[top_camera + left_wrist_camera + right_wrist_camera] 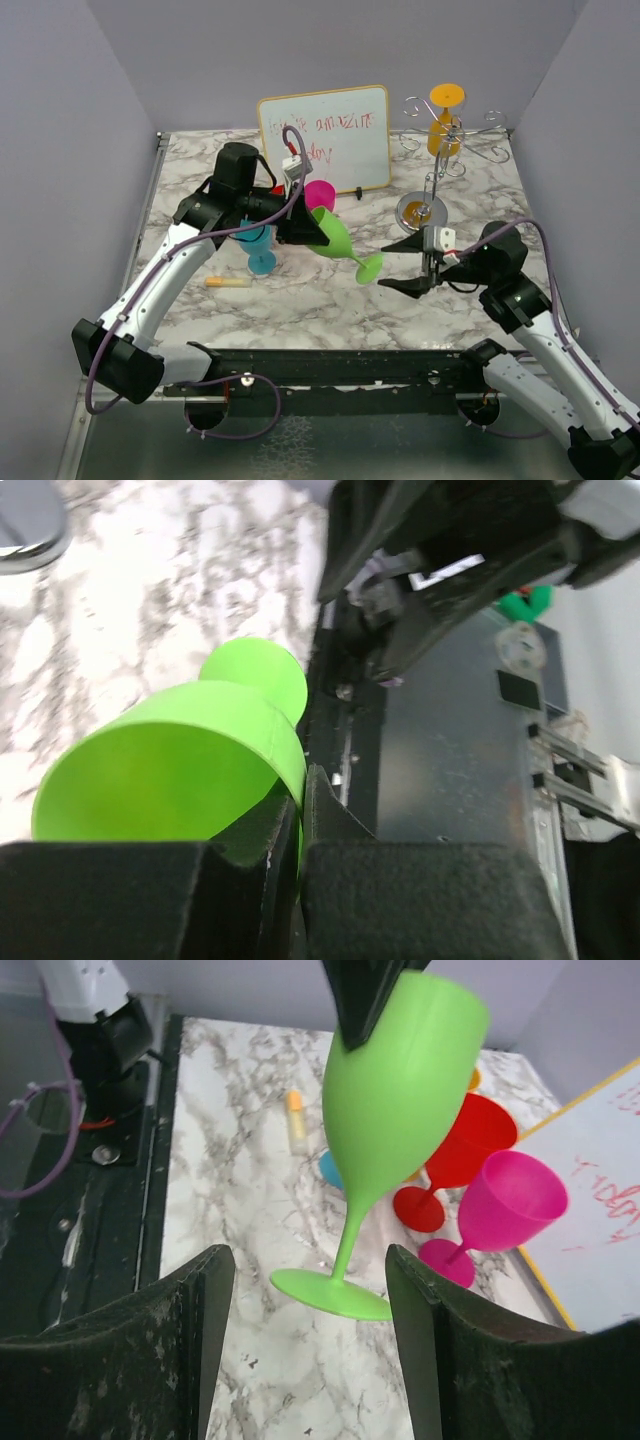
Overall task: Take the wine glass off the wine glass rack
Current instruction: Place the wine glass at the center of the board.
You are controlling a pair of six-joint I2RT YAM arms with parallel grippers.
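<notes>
The wine glass rack (452,135) stands at the back right, a silver wire stand on a round shiny base (420,210). An orange wine glass (441,132) hangs upside down on it. My left gripper (305,232) is shut on the rim of a green wine glass (335,240) and holds it tilted in mid-table, foot toward the right. In the left wrist view the jaws (300,815) pinch the green rim (170,770). My right gripper (410,267) is open and empty, just right of the green foot (330,1292), which lies between its fingers (305,1350).
A whiteboard (325,135) leans at the back centre. A pink glass (320,193), a blue glass (260,247) and a red glass (465,1145) stand near the left arm. A yellow marker (228,282) lies on the marble table (300,300) at front left.
</notes>
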